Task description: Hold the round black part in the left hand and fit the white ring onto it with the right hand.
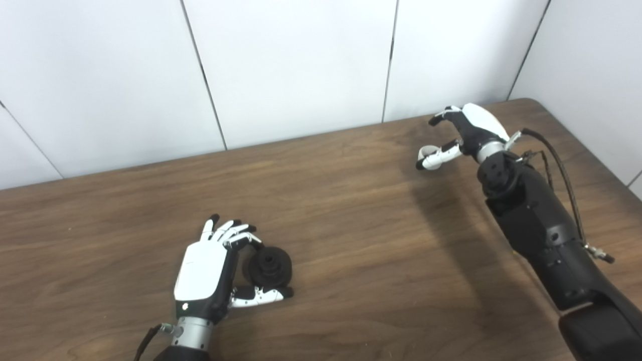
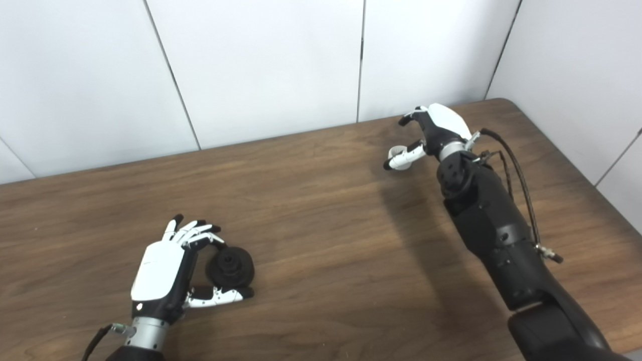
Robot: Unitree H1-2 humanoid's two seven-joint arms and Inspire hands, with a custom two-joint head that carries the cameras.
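The round black part (image 1: 269,267) sits on the wooden table (image 1: 351,240) at the near left. My left hand (image 1: 208,273) is closed around it, fingers curled over its far side and thumb against its near side. The white ring (image 1: 427,150) lies flat on the table at the far right; it also shows in the right eye view (image 2: 396,149). My right hand (image 1: 459,133) hovers just right of the ring, open. Its thumb lies along the ring's near edge and partly hides it, and its fingers are raised beyond the ring. The hand holds nothing.
White wall panels (image 1: 301,65) rise right behind the table's far edge, and a side wall (image 1: 592,75) stands close to the table's rounded far right corner. A black cable (image 1: 562,170) loops along my right forearm.
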